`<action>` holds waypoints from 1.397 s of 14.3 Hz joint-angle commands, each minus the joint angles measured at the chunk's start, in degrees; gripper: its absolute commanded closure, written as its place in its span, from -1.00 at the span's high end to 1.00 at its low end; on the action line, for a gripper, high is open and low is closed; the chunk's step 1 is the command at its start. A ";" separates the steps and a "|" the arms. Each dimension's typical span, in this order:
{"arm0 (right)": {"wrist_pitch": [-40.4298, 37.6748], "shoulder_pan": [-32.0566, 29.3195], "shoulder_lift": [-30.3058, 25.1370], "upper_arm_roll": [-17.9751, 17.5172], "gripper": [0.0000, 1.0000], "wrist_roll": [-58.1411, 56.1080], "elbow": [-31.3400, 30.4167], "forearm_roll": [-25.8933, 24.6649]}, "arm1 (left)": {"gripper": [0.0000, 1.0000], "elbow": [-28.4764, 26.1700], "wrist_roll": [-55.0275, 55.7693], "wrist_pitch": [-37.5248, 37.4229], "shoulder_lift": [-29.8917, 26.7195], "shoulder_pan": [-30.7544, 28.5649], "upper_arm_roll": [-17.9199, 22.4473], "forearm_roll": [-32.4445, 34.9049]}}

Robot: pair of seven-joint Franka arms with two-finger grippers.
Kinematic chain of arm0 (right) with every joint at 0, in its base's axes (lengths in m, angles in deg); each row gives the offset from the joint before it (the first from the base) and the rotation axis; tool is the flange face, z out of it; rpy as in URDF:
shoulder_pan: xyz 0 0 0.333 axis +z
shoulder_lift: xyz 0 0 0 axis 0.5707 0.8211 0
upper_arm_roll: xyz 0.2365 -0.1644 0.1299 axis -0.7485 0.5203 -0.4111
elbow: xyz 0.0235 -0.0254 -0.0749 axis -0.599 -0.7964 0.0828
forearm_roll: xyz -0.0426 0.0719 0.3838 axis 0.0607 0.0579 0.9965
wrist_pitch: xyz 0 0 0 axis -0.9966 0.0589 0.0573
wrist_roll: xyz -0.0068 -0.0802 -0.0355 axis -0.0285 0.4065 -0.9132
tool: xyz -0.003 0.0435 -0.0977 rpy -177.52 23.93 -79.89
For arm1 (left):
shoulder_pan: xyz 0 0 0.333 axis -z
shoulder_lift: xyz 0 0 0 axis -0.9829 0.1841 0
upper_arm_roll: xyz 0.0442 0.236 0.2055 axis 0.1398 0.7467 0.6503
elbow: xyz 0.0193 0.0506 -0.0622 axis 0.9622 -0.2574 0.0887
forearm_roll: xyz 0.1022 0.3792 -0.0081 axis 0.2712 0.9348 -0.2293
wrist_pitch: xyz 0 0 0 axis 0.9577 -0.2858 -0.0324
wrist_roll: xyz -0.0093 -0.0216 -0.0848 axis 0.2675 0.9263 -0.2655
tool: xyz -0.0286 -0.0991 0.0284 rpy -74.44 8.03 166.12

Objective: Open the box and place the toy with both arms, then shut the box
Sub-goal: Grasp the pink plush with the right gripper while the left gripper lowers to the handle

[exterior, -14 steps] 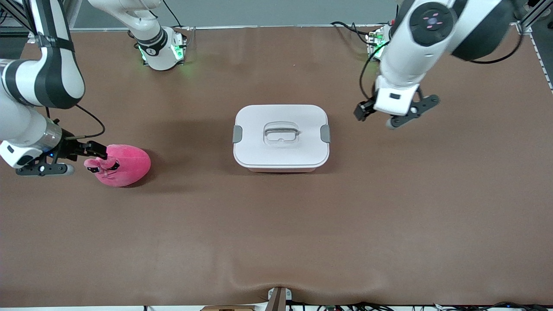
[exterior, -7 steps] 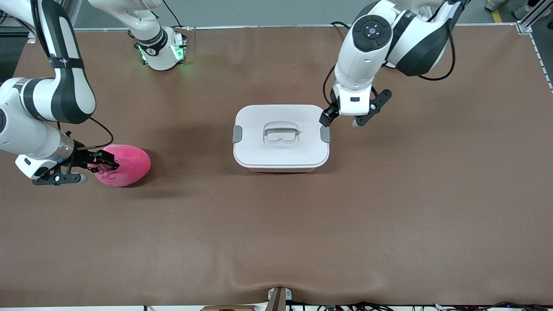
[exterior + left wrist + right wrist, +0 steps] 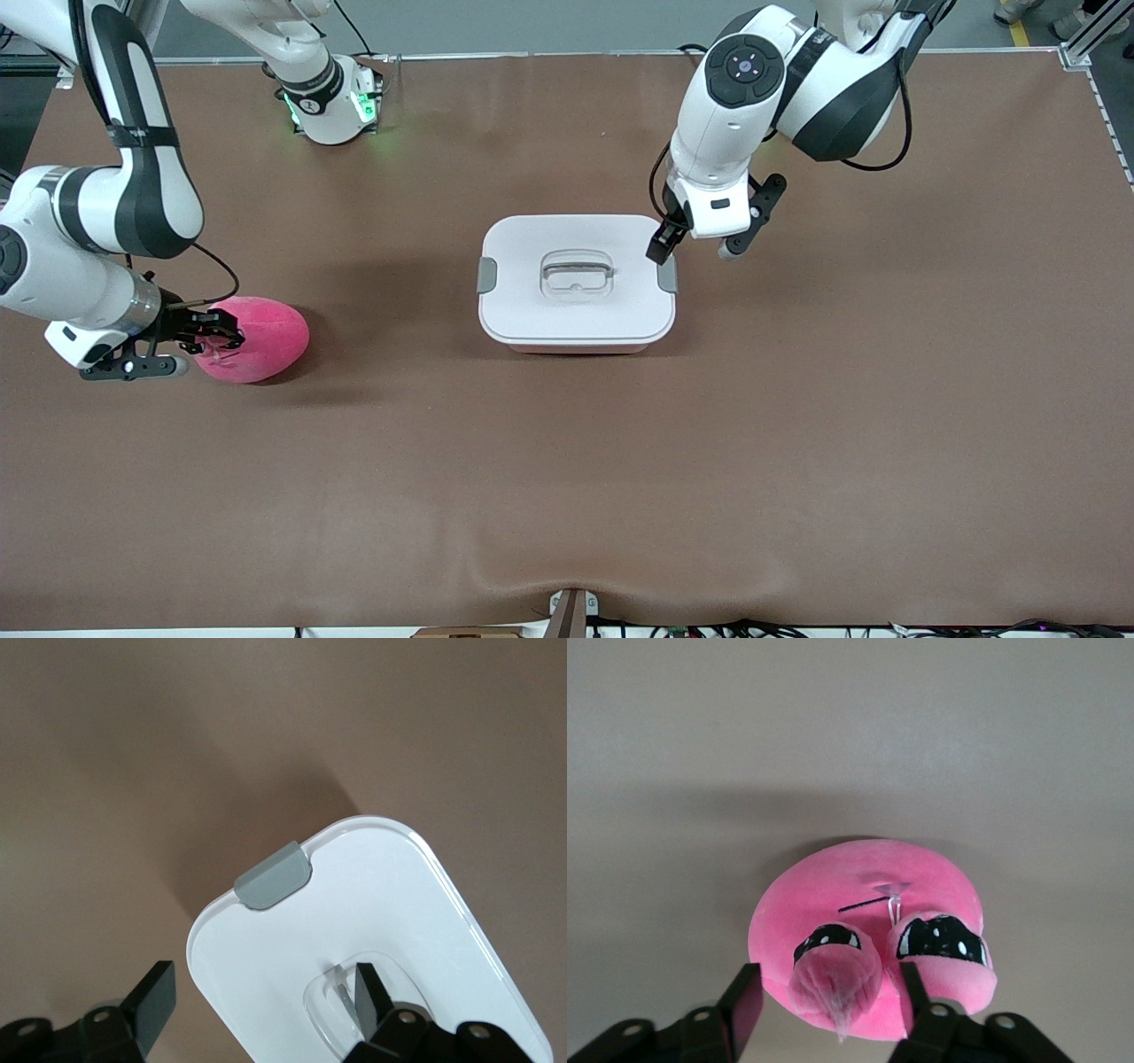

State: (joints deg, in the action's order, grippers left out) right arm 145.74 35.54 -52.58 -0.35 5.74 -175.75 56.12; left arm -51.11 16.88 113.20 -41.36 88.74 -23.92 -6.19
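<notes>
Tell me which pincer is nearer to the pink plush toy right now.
Right. The right pincer is at the toy, its fingers around one of the toy's bumps. The left pincer is over the box by its grey latch.

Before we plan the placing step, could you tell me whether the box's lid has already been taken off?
No, in the front view the white lid sits flat on the box, with a grey latch at each end.
</notes>
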 commanded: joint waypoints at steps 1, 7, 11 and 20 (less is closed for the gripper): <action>0.27 -0.39 0.30 -0.29 -0.08 -0.43 -0.73 -0.44 | 0.80 0.68 3.56 0.12 0.36 0.06 -0.22 0.72; -0.26 -0.48 -0.31 -0.29 -1.00 -4.54 0.41 -0.44 | 0.80 1.38 9.19 2.05 1.50 0.06 -0.22 0.81; -8.58 -1.27 -0.32 -0.20 -1.00 -9.22 6.99 -0.18 | 0.80 4.97 16.65 2.67 5.88 1.45 -0.22 3.09; -19.15 1.54 -0.23 -0.55 -1.00 -9.22 18.69 0.44 | 0.82 7.62 28.44 2.67 10.72 5.06 -0.22 8.36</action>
State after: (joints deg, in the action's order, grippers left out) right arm 128.83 36.43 -52.54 -0.90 -2.81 -159.10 56.18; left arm -45.00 43.32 116.29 -31.96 93.56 -23.95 0.63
